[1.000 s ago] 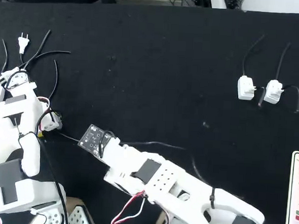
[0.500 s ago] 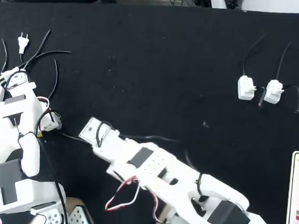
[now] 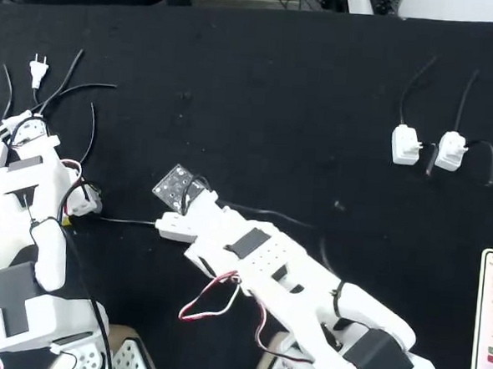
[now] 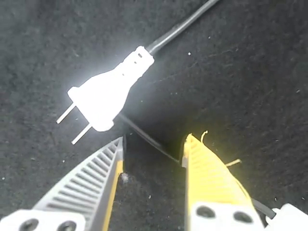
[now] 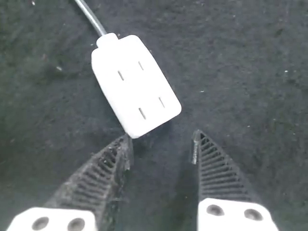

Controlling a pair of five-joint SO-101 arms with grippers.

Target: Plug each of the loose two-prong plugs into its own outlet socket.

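On the black table the right arm is shifting toward the back and right, its wide-open claw just short of the white outlet block; the left claw, open too, is waiting beside a loose plug, so nothing is being gripped yet

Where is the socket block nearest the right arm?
The socket block lies on the black cloth just ahead of the open right gripper in the right wrist view.
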